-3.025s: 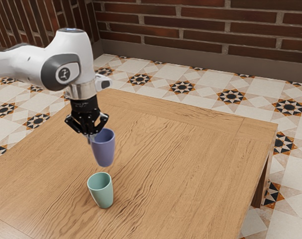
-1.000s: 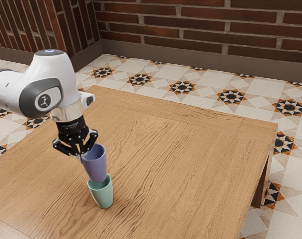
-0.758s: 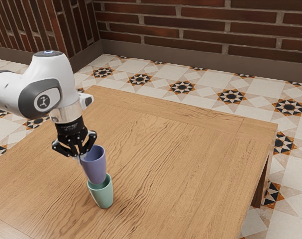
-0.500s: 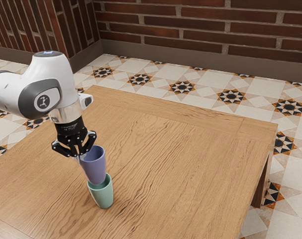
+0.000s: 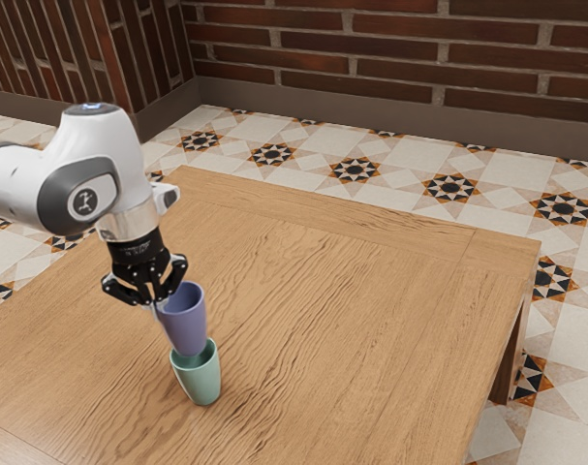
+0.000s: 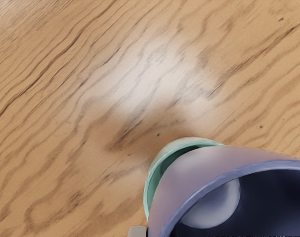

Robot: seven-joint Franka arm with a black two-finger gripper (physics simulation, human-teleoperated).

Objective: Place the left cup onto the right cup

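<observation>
hand: your hand is clenched on the purple cup. It's pinching the rim wall on the side toward the exterior view's left. As far as I can make out, one finger is inside and one outside.
purple cup: it's off the surface, with its base dipped into the mouth of the green cup. In the wrist view the purple cup sits right under the hand, and the green cup peeks out from behind it.
green cup: upright on the surface, near the edge closest to the exterior camera.
axis: this is the bit that matters. The purple cup is about upright, rim up where you're gripping, base down. The green cup stands straight, so the two axes roughly line up.
direction from hand: the green cup is below the hand and a touch toward the exterior view's right.
progress: I'd say nearly done. The base is in, but I can't tell if it's seated all the way.
next move: my guess is to keep the purple cup close to vertical, then let go gently.
risk: releasing could make it rock, or shove the green cup sideways.
</observation>
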